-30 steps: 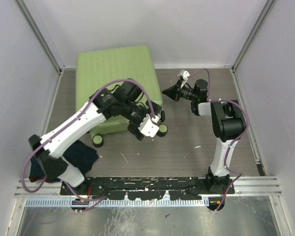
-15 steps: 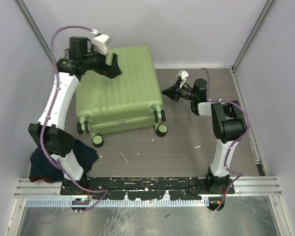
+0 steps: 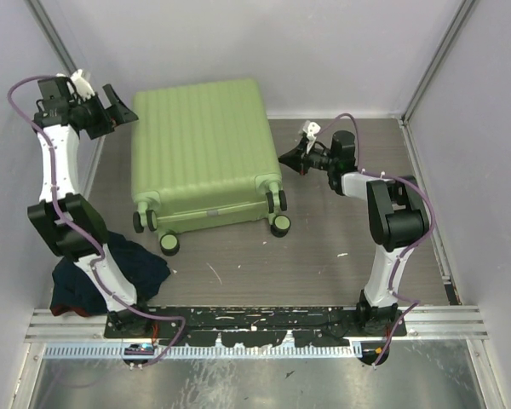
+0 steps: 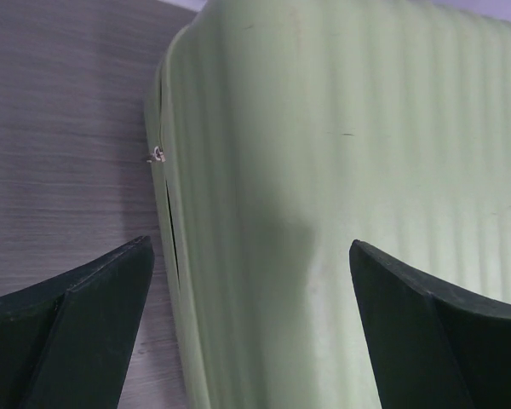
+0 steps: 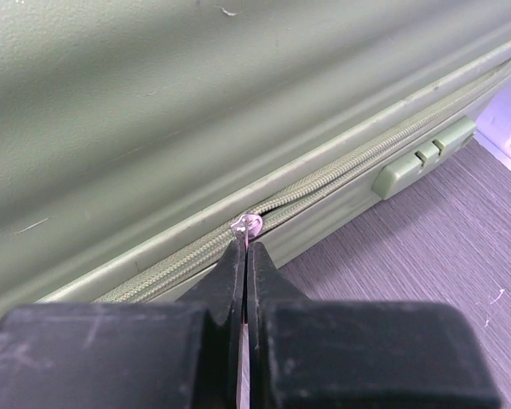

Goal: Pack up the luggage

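the luggage [image 3: 200, 149] lies closed and flat on the table [image 3: 324, 247], toward 11 o'clock. the left gripper [image 3: 119, 106] hangs off its 10 o'clock corner, jaws spread wide and holding nothing. at the case's 3 o'clock side the right gripper [image 3: 285, 158] pinches the zip pull [image 5: 249, 225]. dark clothes [image 3: 140, 266] sit at 8 o'clock.

left arm [image 3: 58, 166]: swung clear of the suitcase [image 3: 204, 145]. A second ago it reached across the near right corner, half a second ago it was over the far left corner, now it stands up along the left wall [image 3: 17, 128].
left gripper [image 3: 117, 106]: now just off the suitcase's far left corner, jaws wide, no longer above the shell.
suitcase top: fully uncovered now, and the near right wheel [image 3: 282, 225] is out from under the gripper.
right arm [image 3: 383, 204]: wrist sits slightly farther back than before.
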Controlling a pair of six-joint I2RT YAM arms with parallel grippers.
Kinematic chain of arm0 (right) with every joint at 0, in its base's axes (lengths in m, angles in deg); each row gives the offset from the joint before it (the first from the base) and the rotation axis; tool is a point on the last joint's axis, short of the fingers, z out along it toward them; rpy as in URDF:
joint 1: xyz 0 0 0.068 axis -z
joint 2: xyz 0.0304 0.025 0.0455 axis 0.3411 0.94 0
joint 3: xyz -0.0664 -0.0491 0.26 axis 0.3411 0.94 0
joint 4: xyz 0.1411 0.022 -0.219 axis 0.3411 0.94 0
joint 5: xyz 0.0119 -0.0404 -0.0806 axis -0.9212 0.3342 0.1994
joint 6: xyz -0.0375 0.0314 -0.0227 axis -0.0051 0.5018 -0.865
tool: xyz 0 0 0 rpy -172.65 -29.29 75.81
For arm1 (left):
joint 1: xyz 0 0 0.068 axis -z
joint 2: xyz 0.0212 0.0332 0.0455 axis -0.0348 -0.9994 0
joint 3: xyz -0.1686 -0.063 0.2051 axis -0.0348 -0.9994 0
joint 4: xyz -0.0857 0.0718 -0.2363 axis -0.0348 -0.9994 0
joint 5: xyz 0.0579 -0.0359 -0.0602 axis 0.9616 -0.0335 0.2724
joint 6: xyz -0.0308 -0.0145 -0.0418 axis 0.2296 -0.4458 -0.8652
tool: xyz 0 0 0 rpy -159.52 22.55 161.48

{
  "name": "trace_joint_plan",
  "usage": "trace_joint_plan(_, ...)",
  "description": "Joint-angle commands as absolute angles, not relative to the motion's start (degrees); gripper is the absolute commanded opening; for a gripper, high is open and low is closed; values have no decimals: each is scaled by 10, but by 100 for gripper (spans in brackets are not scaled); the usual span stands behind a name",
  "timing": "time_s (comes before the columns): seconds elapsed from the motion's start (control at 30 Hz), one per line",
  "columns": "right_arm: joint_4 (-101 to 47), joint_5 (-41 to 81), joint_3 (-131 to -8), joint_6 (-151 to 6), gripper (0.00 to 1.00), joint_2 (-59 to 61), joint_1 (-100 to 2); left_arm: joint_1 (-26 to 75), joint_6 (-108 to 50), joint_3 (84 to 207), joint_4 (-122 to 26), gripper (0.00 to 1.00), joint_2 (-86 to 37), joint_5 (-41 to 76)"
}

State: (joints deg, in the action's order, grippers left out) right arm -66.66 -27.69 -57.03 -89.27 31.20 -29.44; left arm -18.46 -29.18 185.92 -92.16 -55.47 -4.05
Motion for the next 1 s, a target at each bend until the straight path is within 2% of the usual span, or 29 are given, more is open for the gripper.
trace_joint_plan(0.0,-630,-320,-605,-955,1,261,-310,-190,-315,1879,-923,98,-608,-161)
trace_joint_plan(0.2,-600,-318,-584,-972,1,233,-315,-148,-287,1903,-952,98,-669,-265)
trace_joint_plan(0.4,-596,-294,-515,-949,1,166,-311,-64,-224,1923,-977,100,-712,-285)
trace_joint_plan(0.5,-575,-285,-473,-951,1,119,-303,-16,-185,1976,-1015,94,-755,-291)
trace_joint_plan(0.57,-544,-270,-448,-961,1,84,-295,16,-169,2021,-1035,90,-790,-270)
trace_joint_plan(0.63,-516,-254,-419,-963,1,50,-289,46,-169,2060,-1026,90,-823,-239)
trace_joint_plan(0.9,-535,-201,-297,-904,1,-64,-289,69,-149,2208,-952,100,-917,-81)
trace_joint_plan(0.97,-538,-189,-287,-893,1,-72,-298,63,-114,2224,-942,98,-907,-36)
